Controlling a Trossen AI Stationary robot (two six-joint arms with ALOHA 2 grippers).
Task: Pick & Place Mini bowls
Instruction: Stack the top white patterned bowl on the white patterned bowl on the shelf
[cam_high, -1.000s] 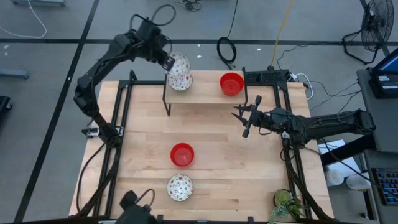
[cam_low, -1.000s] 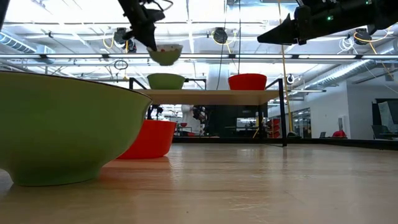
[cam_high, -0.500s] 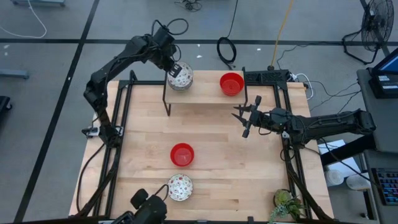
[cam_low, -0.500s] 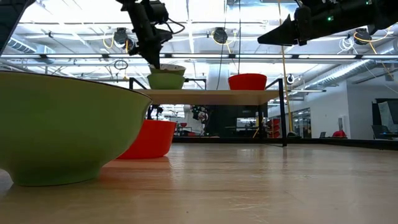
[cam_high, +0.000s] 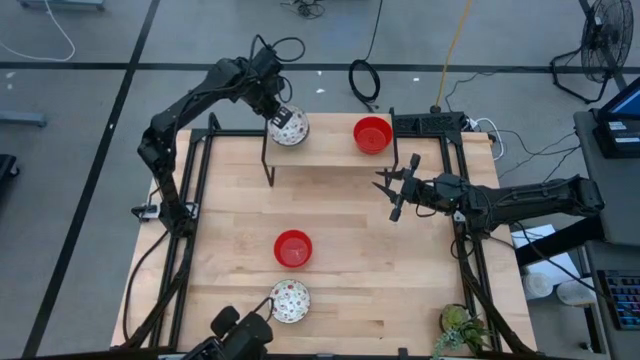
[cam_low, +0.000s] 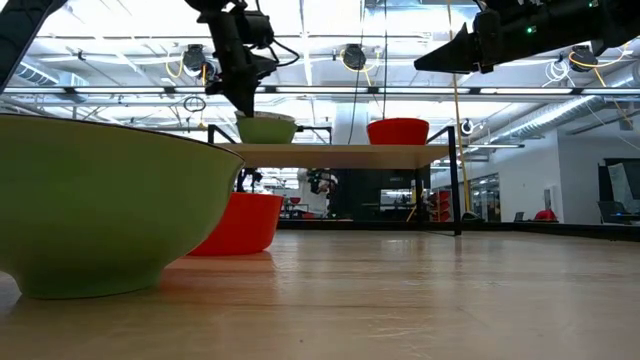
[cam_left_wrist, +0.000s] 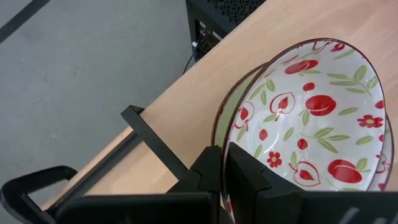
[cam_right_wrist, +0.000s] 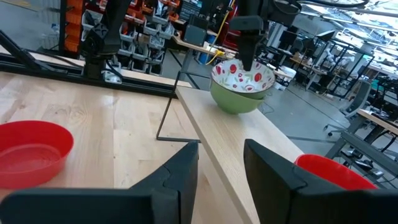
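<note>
My left gripper is shut on a white red-patterned mini bowl, which sits nested in a second like bowl on the raised shelf. In the right wrist view that stack shows green outsides. A red mini bowl rests base-down on the shelf's right part. Another red bowl and a patterned bowl stand on the table near its near edge. My right gripper hovers open over the table's right half, touching nothing. My left gripper holds the upper patterned bowl by its rim, on the side toward the table's far left. One finger is inside the bowl and one outside. The fingers come from above, pointing down. The bowl sits tilted inside the lower bowl.
The wooden shelf stands on black legs along the far edge. A black frame borders the table's left and right sides. A small plant sits at the near right corner. Bare wood lies between shelf and near bowls.
My left gripper has come down toward the shelf and tipped upright, still shut on the patterned bowl's rim. The bowl, held tilted above the shelf's other patterned bowl a second ago, now sits inside it, still tilted. The right arm has kept still.
</note>
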